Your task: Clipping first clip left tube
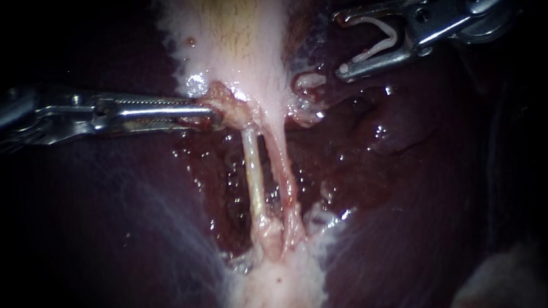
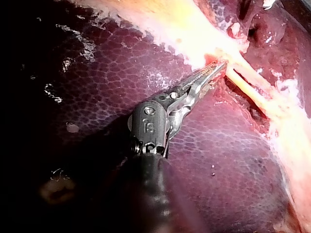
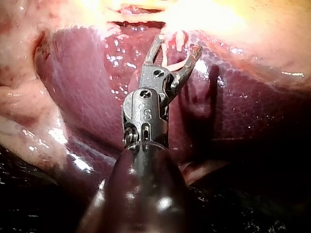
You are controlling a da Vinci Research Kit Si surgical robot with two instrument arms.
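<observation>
Nearest you, a pale, fibrous band of tissue (image 1: 276, 296) runs up between the dark, glossy lobes of the liver (image 1: 116, 240). From the band's upper end two thin tubes rise side by side over a wet, red, raw bed. The left tube (image 1: 254, 175) is cream-yellow, smooth and straight, with nothing on it. The right tube (image 1: 283, 173) is pinker and stringier.

At the top of the tubes your left tool (image 1: 214, 113) has its long, toothed steel jaws pressed almost together on the pink fold at the neck of the gallbladder (image 1: 237, 31). The left wrist view shows the same bite (image 2: 217, 68).

Farther back and off to the right, your right tool (image 1: 342, 44) hangs over the liver, well apart from the left tube. Its curved jaws stand wide, and a white, V-shaped clip (image 1: 383, 40) is seated between them, one leg against each jaw. The gallbladder beyond is whitish and finely streaked.
</observation>
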